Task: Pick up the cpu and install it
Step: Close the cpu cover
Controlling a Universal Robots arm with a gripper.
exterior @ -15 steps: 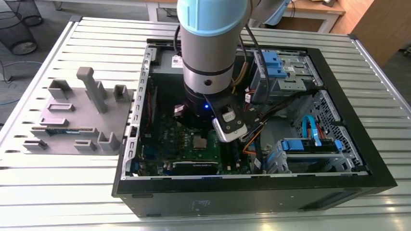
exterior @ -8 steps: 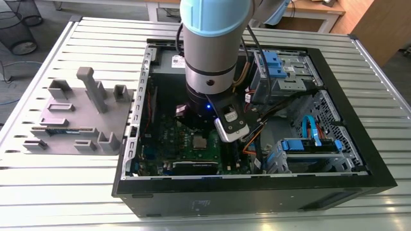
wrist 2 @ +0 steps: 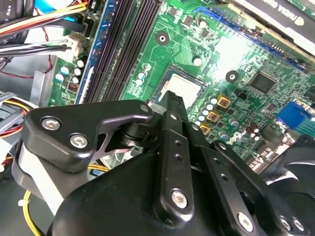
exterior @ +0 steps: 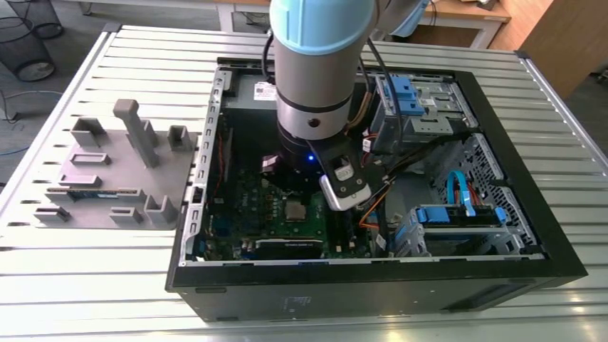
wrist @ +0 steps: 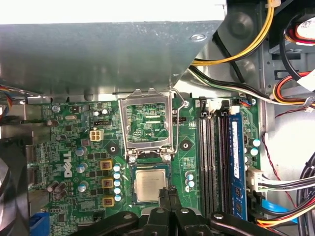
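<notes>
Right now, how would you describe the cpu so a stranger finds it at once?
Inside the open black computer case, find the green board. Beside its hinged-open metal frame lies the cpu, a small flat square: its silver-grey top stands out among dark slots and gold parts.

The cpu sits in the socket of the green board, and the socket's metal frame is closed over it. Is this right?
Not quite. The cpu does sit in the socket of the green board, but the metal frame stands open beside it, not over it; the first wrist view shows this.
</notes>
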